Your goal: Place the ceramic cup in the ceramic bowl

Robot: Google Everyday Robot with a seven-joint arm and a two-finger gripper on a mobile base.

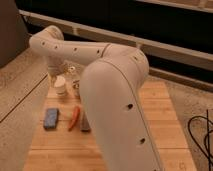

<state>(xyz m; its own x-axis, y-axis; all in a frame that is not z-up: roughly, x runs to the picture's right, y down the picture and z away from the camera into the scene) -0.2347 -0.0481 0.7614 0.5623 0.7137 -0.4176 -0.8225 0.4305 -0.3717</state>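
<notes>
The ceramic cup (61, 88), small and white, stands at the back left of the wooden table (165, 117). My gripper (54, 75) hangs from the wrist just above and to the left of the cup. It is open, with nothing held. The ceramic bowl is hidden behind my big white arm (112, 100), which fills the middle of the view.
A slim clear bottle (75, 85) stands right next to the cup. A blue block (51, 118), a red-orange pepper-like item (75, 117) and a grey bar (85, 124) lie in a row nearer the front. A black cable (202, 135) hangs at the right, off the table.
</notes>
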